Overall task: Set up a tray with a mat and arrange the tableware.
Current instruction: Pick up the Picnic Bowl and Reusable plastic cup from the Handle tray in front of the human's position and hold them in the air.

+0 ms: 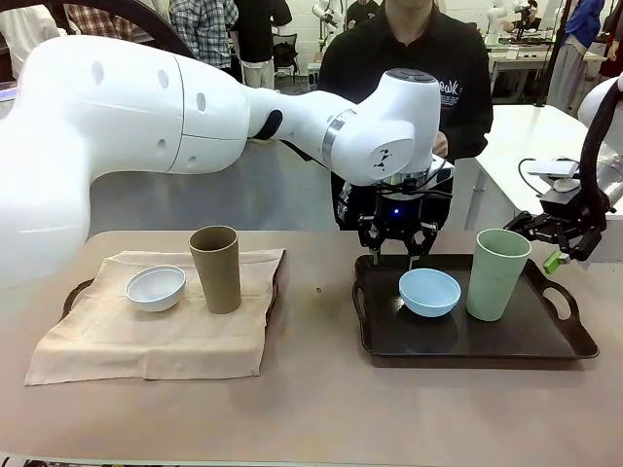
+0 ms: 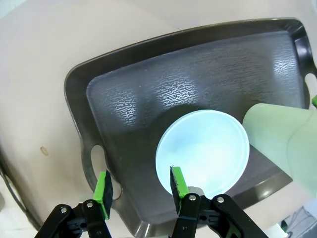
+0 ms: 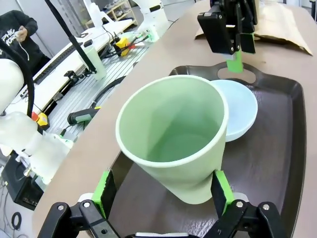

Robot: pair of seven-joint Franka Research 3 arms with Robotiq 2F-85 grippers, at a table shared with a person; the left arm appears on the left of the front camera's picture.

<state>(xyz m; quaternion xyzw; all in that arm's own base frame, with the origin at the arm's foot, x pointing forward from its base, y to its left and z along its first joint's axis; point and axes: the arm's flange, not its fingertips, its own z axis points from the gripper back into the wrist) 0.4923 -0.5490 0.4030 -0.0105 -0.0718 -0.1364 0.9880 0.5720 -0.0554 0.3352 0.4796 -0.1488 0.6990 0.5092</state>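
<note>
Here's the broad tan surface [image 1: 321, 409], a person in a black top [image 1: 409, 58] standing at its far side. On the robot's left, a tray [image 1: 74, 294] lies under a beige mat [image 1: 146, 341]; on its right sits a bare dark tray [image 1: 467, 341]. The tan-brown cup [image 1: 216, 268] stands upright on the mat, with the white bowl [image 1: 156, 287] just beside it. On the dark tray, the pale green cup [image 1: 497, 274] stands next to the light blue bowl [image 1: 429, 292]. The left gripper [image 2: 140, 184] hovers over that tray's far rim by the blue bowl, fingers partly spread and empty. The right gripper [image 3: 162, 181] has its fingers spread wide either side of the green cup, not clamping it.
</note>
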